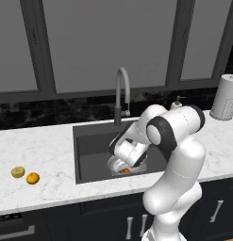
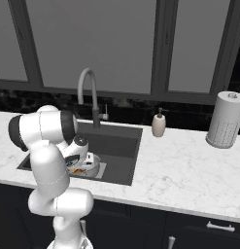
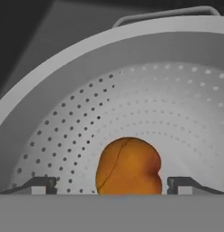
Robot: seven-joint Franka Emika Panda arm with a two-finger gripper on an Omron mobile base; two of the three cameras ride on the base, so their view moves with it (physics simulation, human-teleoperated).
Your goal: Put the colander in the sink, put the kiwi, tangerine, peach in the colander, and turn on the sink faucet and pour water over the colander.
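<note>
Peach sits between the spread fingers of the end effector, inside the colander.

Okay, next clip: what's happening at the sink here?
The arm is reaching down into the sink, with its gripper low inside the colander. An orange-brown fruit, likely the peach, sits between the open fingertips on the colander floor; whether they touch it is unclear. The kiwi and tangerine lie on the counter left of the sink. No water runs from the faucet.
</note>
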